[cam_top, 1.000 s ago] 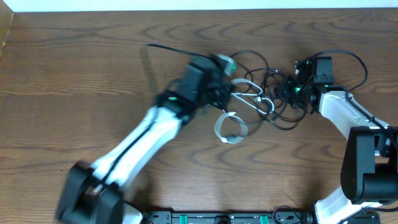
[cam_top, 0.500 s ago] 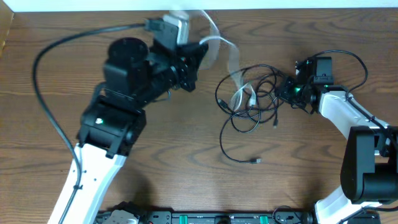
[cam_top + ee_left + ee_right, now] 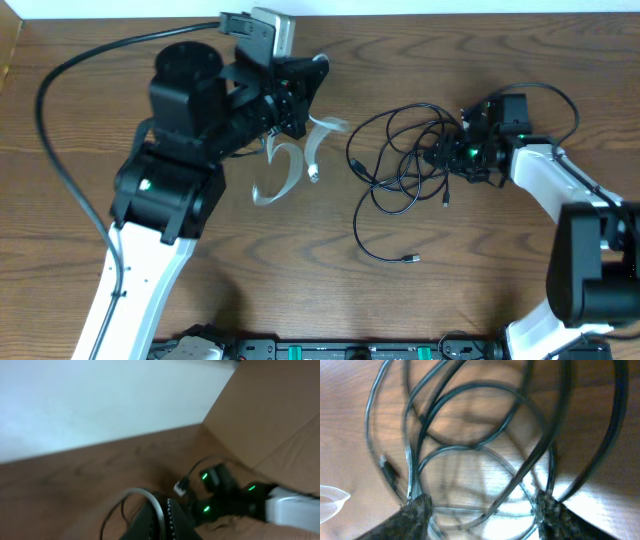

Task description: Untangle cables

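Wrist view shows right fingers (image 3: 417,510) spread, overhead shows left fingers (image 3: 303,100) pinching white cable (image 3: 300,160)

the white cable (image 3: 316,152) is blurring in the overhead view; the black cables (image 3: 619,415) are running off the right wrist view's edges.

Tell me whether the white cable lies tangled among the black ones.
No: in the overhead view the white cable hangs apart from the black cables, with a clear gap between them.
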{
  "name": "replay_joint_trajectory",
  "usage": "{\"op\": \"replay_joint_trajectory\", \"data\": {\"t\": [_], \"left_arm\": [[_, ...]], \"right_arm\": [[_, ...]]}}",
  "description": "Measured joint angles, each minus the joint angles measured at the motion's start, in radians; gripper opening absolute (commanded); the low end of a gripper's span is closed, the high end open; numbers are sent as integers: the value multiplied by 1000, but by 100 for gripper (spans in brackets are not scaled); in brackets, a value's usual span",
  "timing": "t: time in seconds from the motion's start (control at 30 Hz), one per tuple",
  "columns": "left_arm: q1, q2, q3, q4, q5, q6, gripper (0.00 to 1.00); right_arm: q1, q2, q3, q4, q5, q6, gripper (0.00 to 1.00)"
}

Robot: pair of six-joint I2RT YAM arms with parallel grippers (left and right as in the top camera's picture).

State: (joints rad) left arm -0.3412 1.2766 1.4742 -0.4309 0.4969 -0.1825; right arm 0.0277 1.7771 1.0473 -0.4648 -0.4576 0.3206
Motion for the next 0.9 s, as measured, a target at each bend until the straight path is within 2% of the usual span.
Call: {"op": "replay_joint_trajectory", "data": {"t": [0.17, 0.27, 0.43, 0.7, 0.9], "left_arm": [[0, 38, 0, -42, 3, 0, 7], [0, 38, 0, -72, 6, 0, 7], [0, 38, 0, -106, 78, 26, 7], [0, 38, 0, -108, 335, 108, 7], [1, 38, 0, -108, 471, 126, 7]], "right_arm": [[0, -149, 126, -176, -11, -149, 79], [0, -222, 179, -207, -23, -214, 80], [18, -285, 200, -176, -114, -337, 82], [136, -259, 200, -21, -334, -503, 89], [197, -258, 200, 68, -458, -570, 88]]}}
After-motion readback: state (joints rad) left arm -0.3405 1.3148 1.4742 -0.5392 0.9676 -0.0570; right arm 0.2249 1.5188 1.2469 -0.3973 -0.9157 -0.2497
